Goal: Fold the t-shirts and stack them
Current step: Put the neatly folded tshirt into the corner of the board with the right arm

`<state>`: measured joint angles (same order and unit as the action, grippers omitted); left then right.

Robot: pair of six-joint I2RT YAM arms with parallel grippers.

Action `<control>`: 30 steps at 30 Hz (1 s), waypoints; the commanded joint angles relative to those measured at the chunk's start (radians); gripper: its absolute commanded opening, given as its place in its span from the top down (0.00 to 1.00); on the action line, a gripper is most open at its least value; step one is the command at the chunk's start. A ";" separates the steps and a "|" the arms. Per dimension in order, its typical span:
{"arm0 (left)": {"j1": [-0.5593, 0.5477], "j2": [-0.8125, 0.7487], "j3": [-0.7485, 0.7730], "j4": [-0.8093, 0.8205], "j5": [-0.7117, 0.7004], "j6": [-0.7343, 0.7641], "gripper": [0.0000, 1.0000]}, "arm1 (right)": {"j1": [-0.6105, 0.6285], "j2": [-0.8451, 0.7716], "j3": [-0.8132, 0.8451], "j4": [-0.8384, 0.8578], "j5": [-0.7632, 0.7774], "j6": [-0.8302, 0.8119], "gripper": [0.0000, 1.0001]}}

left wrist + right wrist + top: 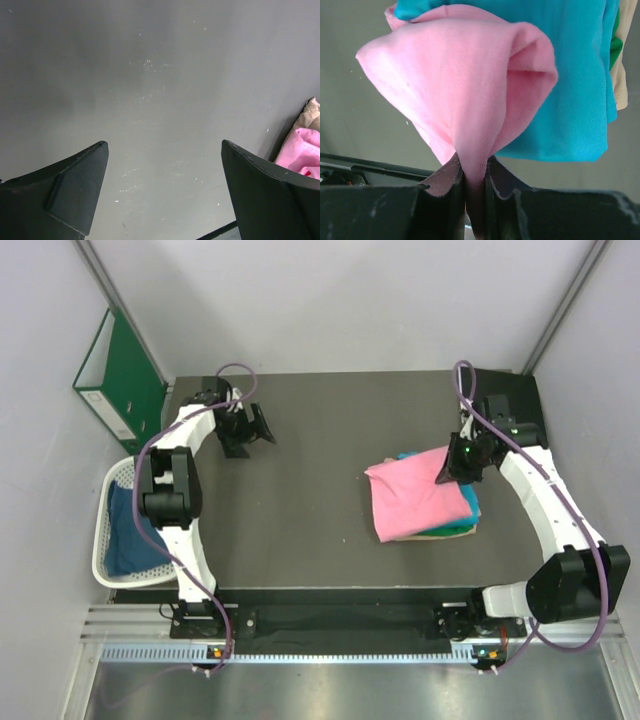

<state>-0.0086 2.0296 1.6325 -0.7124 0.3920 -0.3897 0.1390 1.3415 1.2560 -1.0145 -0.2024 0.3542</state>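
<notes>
The folded bright pink t-shirt [415, 498] lies on top of a teal t-shirt [470, 502] at the table's right middle. My right gripper [456, 464] is shut on the pink shirt's far right corner and lifts it; in the right wrist view the pink cloth [465, 100] is pinched between the fingers, with the teal shirt [575, 90] behind it. The dark blue t-shirt [128, 530] lies in the white basket at left. My left gripper [252, 430] is open and empty over bare table at the far left; its fingers [75, 190] stand wide apart.
A white lattice basket [105, 540] stands at the table's left edge. A green ring binder [120, 375] leans on the left wall. A beige cloth edge [310, 112] shows under the stack. The dark table [300, 500] lies between the arms.
</notes>
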 commanded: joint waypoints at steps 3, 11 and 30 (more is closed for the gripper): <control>0.002 0.029 0.024 -0.004 0.030 0.009 0.01 | -0.013 -0.038 0.060 0.050 -0.011 -0.040 0.87; -0.002 0.030 0.018 -0.007 0.031 0.005 0.02 | -0.106 -0.018 0.054 0.043 0.090 -0.047 0.88; -0.229 0.009 0.043 0.021 0.094 -0.024 0.01 | -0.254 0.157 -0.187 0.281 0.196 -0.021 0.64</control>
<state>-0.1780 2.0708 1.6333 -0.7185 0.4419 -0.4023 -0.0986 1.4818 1.0523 -0.8013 -0.1104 0.3161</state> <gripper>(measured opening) 0.985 0.253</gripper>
